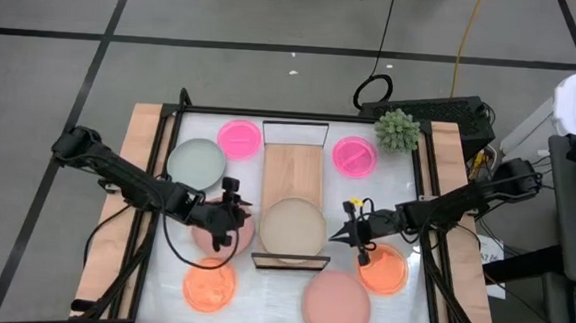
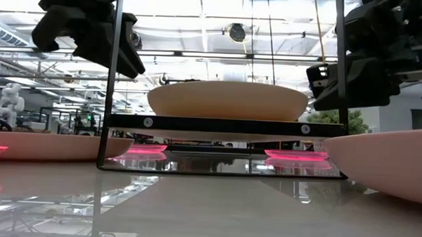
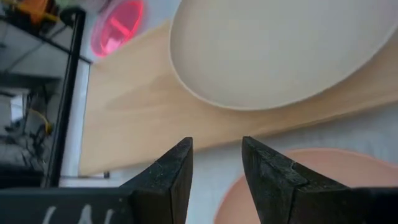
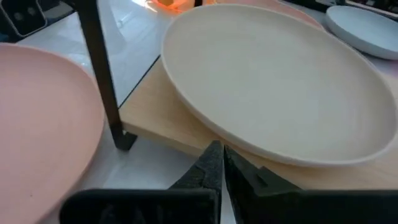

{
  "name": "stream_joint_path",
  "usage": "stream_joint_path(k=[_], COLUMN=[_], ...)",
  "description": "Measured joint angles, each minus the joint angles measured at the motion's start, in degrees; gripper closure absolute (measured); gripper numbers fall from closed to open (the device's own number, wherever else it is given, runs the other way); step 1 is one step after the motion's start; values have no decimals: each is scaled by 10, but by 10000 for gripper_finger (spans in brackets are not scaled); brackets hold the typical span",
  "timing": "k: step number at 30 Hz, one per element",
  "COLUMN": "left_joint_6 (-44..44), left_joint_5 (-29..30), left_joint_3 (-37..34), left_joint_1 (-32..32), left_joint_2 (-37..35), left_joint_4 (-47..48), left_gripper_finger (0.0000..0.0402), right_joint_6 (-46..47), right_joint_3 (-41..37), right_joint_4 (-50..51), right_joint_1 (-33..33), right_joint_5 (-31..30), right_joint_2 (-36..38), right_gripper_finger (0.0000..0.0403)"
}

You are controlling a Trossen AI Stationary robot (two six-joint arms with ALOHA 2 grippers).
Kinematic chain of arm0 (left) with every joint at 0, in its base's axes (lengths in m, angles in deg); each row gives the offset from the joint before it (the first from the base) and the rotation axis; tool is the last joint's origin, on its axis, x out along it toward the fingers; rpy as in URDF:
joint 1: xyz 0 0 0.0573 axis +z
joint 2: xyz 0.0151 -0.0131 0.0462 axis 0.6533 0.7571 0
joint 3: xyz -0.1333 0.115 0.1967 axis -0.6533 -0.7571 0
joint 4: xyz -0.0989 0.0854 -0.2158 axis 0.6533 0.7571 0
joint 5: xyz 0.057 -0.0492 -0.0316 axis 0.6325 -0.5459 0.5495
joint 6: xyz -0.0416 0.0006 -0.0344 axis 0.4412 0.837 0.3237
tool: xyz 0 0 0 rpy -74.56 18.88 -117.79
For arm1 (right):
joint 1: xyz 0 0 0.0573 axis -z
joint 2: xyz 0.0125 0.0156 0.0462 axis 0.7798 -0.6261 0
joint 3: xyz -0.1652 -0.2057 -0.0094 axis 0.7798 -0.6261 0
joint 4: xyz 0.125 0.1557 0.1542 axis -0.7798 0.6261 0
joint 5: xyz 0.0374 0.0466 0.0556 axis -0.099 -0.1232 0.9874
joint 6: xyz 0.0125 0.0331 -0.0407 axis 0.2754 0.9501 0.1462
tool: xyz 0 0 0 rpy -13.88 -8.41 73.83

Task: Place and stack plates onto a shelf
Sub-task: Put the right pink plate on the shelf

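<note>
A: What is on the white table (image 1: 279, 301)?

B: A long wood shelf (image 1: 293, 172) runs down the middle. A big beige plate (image 1: 293, 229) sits on its near end. More plates lie around it: two hot-pink ones (image 1: 239, 139) at the far side, a grey-green one (image 1: 197, 163) on the left, two orange ones (image 1: 208, 284) near the front, and a big dusty-pink one (image 1: 336, 305) at the front edge.

A: And the room?

B: A grey floor with black lines. A spiky green plant (image 1: 397, 129) stands at the far right corner.

A: Is there space to move?

B: The far half of the shelf is bare wood.

A: Where are the arms?

B: The left gripper (image 1: 235, 216) hangs just left of the beige plate, fingers (image 3: 171, 177) apart, holding nothing. The right gripper (image 1: 342, 235) points at the plate's right rim, pinched closed and empty.
</note>
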Motion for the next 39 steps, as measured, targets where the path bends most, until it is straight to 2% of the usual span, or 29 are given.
stream_joint_path(k=[6, 12, 16, 23, 27, 31, 39], left_joint_6=[54, 87, 99, 100, 100, 112, 129], left_joint_5=[0, 0, 0, 33, 39, 39, 38], left_joint_3=[0, 0, 0, 0, 0, 0, 0], left_joint_1=[5, 5, 5, 6, 11, 19, 31], left_joint_2=[0, 0, 0, 0, 0, 0, 0], left_joint_4=[6, 4, 1, -38, -61, -61, -61], left_gripper_finger=[256, 256, 256, 256, 256, 256, 256], right_joint_6=[2, 4, 30, 80, 46, -13, -79], right_joint_3=[0, 0, 3, 103, 123, 109, 67], right_joint_4=[40, 95, 140, 417, 506, 514, 466], right_joint_1=[0, 1, 1, 45, 94, 154, 246], right_joint_5=[-5, -38, -111, -196, -228, -224, -148], right_joint_2=[52, 121, 160, 166, 157, 155, 155], right_gripper_finger=[403, 403, 403, 403, 403, 403, 394])
